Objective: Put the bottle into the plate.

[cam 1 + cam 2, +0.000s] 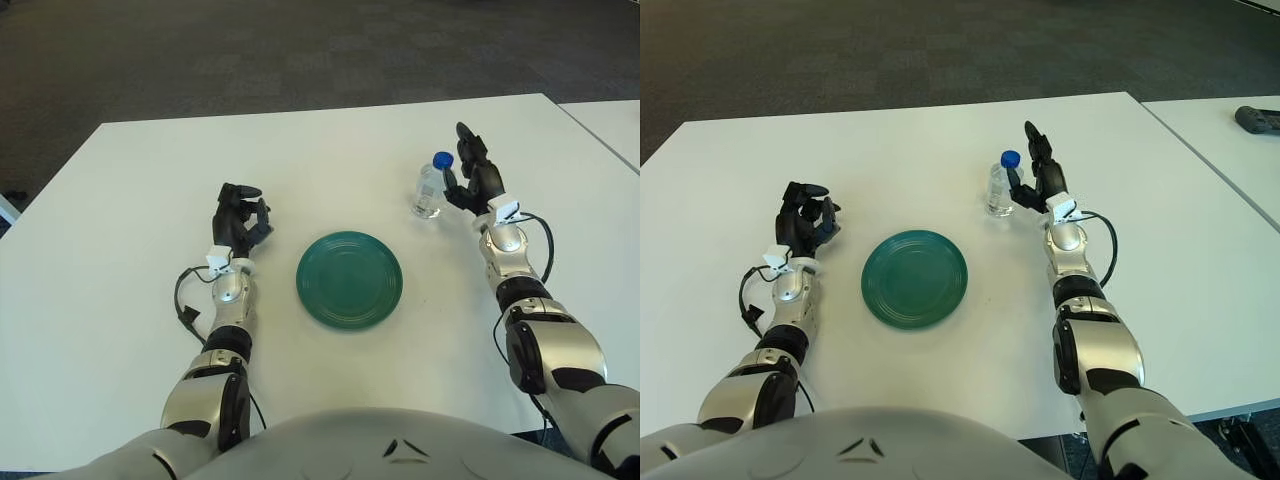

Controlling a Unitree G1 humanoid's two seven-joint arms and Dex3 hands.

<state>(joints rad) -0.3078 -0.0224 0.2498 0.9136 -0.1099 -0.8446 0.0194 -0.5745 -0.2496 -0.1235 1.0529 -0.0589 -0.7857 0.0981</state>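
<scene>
A small clear bottle [429, 190] with a blue cap stands upright on the white table [150, 200], to the far right of a dark green plate [349, 279]. The plate lies flat near the table's middle and holds nothing. My right hand [468, 176] is just right of the bottle, fingers spread beside it and not closed around it. My left hand [240, 217] shows left of the plate, fingers relaxed and holding nothing.
A second white table [1230, 150] stands to the right across a narrow gap, with a dark object [1257, 118] on it. Dark carpet lies beyond the far edge.
</scene>
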